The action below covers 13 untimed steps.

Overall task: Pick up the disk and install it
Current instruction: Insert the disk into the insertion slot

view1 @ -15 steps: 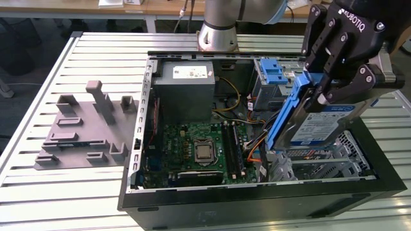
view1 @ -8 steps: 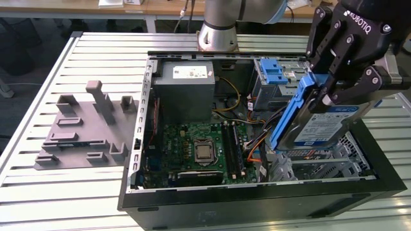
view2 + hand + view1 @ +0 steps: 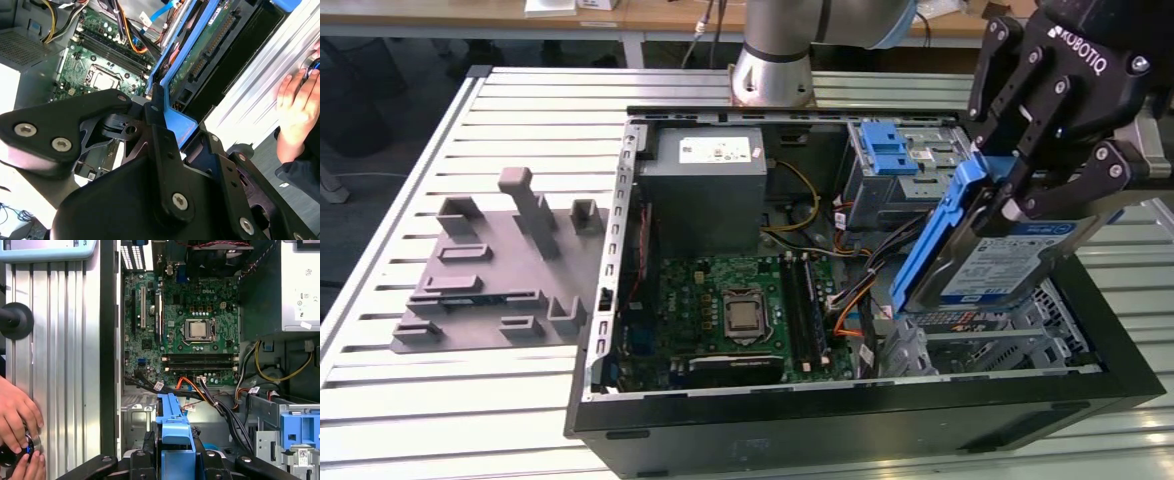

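The disk [image 3: 1017,262], grey metal with a blue-and-white label and a blue carrier frame, hangs tilted on edge above the right front corner of the open computer case [image 3: 854,420]. My black gripper [image 3: 998,188] is shut on the top of its blue frame. In the second wrist view the disk's [image 3: 200,55] green circuit-board side runs away from the gripper [image 3: 156,120]. In the first wrist view the blue frame [image 3: 172,427] sticks out from the gripper [image 3: 172,460] over the metal drive bay [image 3: 137,412].
Inside the case lie the green motherboard [image 3: 734,310], a grey power supply box [image 3: 707,175], bundled cables [image 3: 847,290] and a blue latch piece [image 3: 887,150] flat on the metal drive cage. A grey fixture [image 3: 500,265] sits on the slatted table at the exterior view's left. A person's hands [image 3: 17,425] rest beside the case.
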Tool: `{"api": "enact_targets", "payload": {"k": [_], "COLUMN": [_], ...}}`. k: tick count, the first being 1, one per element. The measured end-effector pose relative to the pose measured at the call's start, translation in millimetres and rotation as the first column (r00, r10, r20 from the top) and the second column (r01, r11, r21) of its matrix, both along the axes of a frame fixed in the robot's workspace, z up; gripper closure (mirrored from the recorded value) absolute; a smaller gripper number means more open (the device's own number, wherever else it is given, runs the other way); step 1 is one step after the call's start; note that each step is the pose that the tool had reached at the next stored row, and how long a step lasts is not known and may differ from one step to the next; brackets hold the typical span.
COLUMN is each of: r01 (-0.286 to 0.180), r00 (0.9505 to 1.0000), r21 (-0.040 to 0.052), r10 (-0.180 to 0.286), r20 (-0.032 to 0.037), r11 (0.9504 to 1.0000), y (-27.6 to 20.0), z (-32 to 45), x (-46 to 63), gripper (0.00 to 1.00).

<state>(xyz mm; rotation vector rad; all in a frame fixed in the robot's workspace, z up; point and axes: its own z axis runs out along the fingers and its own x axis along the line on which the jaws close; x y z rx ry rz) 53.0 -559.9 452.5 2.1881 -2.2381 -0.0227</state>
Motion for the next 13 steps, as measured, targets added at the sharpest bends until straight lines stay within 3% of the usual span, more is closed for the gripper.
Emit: {"api": "enact_targets", "payload": {"k": [13], "r01": [0.0], "r00": [1.0], "r21": [-0.0001], "r10": [0.0], "r20": [0.0], "r11": [1.0], "y": [0.0], "z": [-2.9], "x": [12.5], "gripper": [0.64]}}
